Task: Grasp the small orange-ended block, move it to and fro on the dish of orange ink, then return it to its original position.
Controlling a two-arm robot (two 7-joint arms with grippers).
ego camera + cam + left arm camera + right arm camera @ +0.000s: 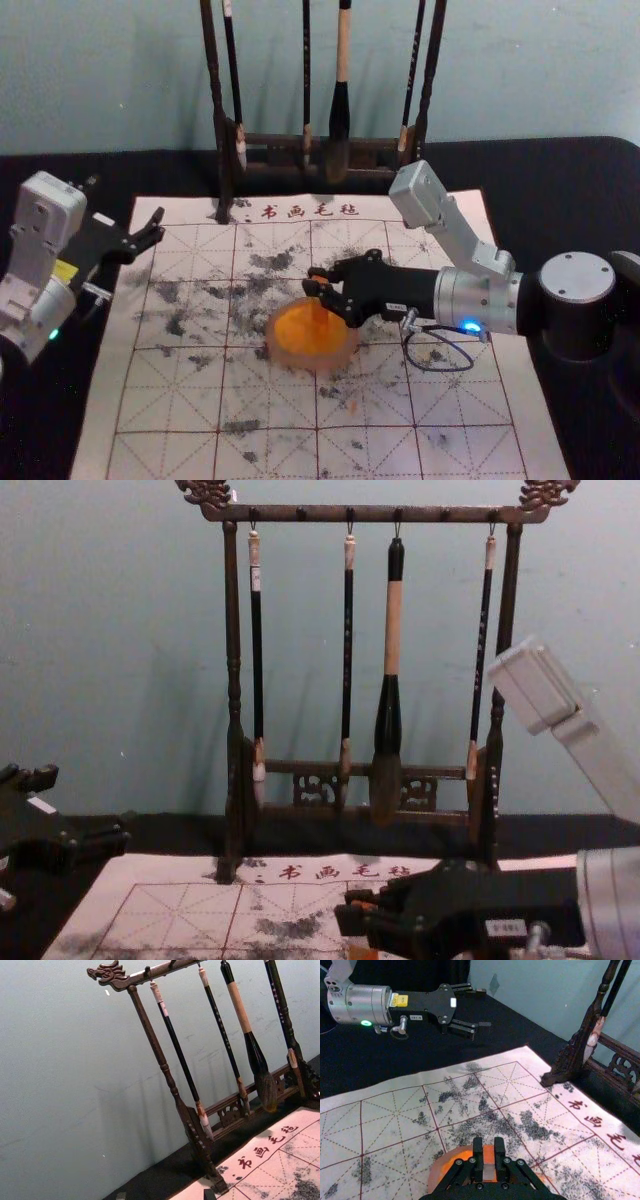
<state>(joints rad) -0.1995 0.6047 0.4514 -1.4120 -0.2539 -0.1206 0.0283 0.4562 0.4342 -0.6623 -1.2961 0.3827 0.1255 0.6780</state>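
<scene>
The left tool (pixel 153 228) stands wide and empty beside the mat (pixel 95 430), idle; at mid-mat is one dish (pixel 346 352), with the one block (pixel 489 1172) over it, pinched in the right tool (pixel 312 281). It looks light and stiff, perhaps ink-slick, best gripped by its upper sides. Behind, one rack (pixel 222 110) carries four brushes (pixel 341 105).

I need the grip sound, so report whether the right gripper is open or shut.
The right gripper is shut: its fingers hold the block between them.
</scene>
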